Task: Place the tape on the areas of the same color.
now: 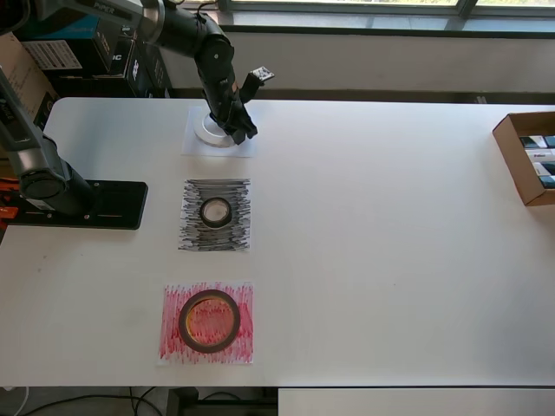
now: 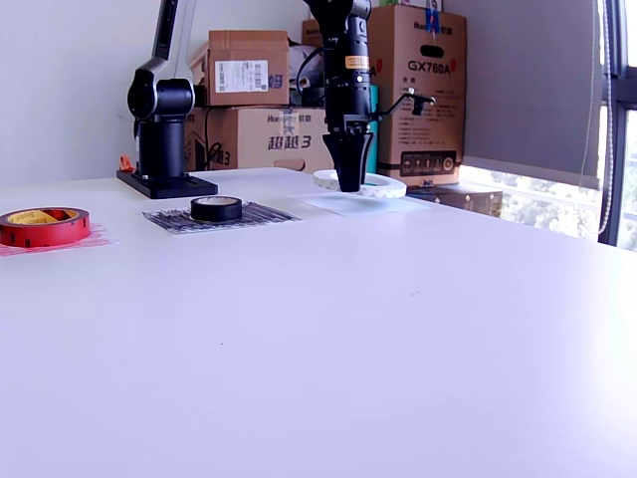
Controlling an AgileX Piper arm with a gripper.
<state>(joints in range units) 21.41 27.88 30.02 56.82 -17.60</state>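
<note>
Whitish tape roll [image 1: 211, 132] lies flat, hole upward, on the plain white sheet [image 1: 192, 143]; my gripper [image 2: 349, 182] points straight down with fingers gripping its rim. Black roll [image 1: 216, 211] rests on the black-scribbled sheet [image 1: 192, 234], red roll [image 1: 209, 321] on the red-scribbled sheet [image 1: 173, 342]. White table [image 1: 390, 260]; cardboard boxes [image 2: 423, 90] behind.

We see the white worktop [image 1: 390, 260] wide open toward the overhead view's right, up to the brown cardboard box [image 1: 513, 156]; the black arm base [image 1: 95, 204] blocks the left.
</note>
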